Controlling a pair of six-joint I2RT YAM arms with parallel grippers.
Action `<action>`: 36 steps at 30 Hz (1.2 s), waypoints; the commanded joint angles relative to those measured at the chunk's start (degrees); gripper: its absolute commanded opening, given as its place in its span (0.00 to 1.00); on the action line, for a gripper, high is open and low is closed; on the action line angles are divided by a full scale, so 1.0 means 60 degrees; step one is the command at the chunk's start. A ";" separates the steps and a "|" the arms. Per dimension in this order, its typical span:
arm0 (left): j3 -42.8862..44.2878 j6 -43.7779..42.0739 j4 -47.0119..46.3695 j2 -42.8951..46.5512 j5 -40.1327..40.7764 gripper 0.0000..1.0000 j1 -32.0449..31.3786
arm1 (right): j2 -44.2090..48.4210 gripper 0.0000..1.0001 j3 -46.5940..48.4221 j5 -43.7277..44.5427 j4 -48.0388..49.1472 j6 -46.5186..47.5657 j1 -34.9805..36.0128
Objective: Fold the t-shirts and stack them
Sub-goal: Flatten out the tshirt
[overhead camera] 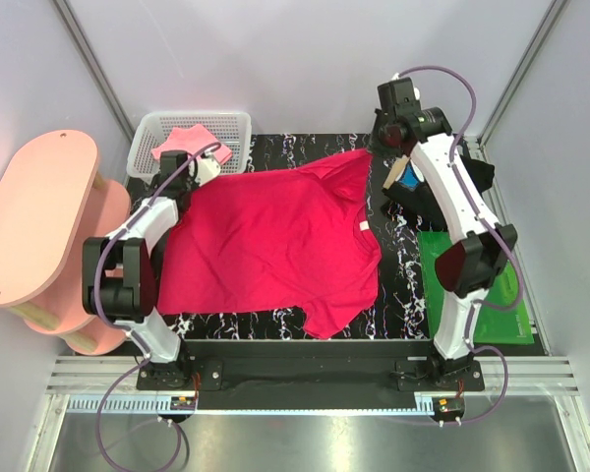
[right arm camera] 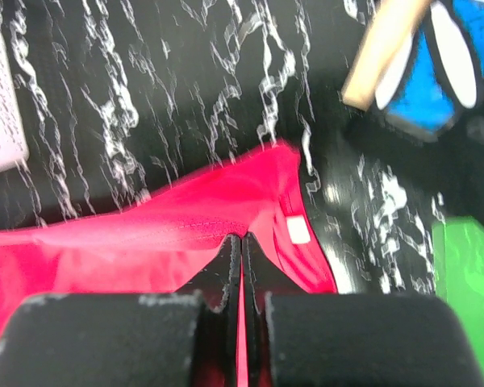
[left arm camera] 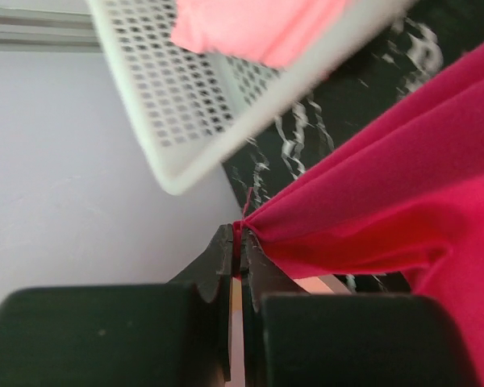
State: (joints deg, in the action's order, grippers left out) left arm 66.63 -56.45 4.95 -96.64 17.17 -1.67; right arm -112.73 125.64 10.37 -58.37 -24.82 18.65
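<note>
Tabletop (overhead camera: 403, 295) of black marbled pattern lies nearest us, with a green mat (overhead camera: 433, 267) under the right arm and a pink shelf (overhead camera: 39, 216) off its left edge. Beyond the mat sit folded black and blue shirts (overhead camera: 410, 180). We see the crimson t-shirt (overhead camera: 275, 241) spread between the arms, its far edge lifted off the table, lightly creased. The left gripper (left arm camera: 240, 238) pinches its far left corner tight, just beside a white mesh basket (overhead camera: 143, 147) holding a pink shirt (overhead camera: 192, 141). The right gripper (right arm camera: 242, 242) is clamped on the far right corner.
</note>
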 commanded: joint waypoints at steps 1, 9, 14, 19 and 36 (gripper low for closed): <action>-0.0718 -0.0070 -0.0342 0.1236 -0.0327 0.00 0.0103 | 0.1733 0.00 -0.1644 -0.0014 0.0497 -0.0141 -0.0106; -0.1979 -0.0392 -0.0400 0.2394 -0.0664 0.00 0.0103 | 0.3362 0.00 -0.4577 0.0014 0.1232 -0.0229 -0.0106; -0.2024 -0.0801 -0.0605 0.2557 -0.0752 0.00 0.0103 | 0.3568 0.00 -0.4887 0.0175 0.1305 -0.0126 -0.0106; -0.1687 -0.1256 -0.0723 0.2396 -0.0708 0.00 0.0103 | 0.3612 0.00 -0.4331 0.0497 0.1203 0.0020 -0.0121; -0.1918 -0.0685 0.0185 0.3361 -0.1513 0.00 0.0279 | 0.3947 0.00 -0.4077 0.0030 0.0778 -0.0096 -0.0897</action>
State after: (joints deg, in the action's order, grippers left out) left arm 58.87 -60.95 4.71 -81.65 8.69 -1.37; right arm -93.49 106.26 10.76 -52.69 -24.84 13.98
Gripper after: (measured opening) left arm 0.025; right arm 0.010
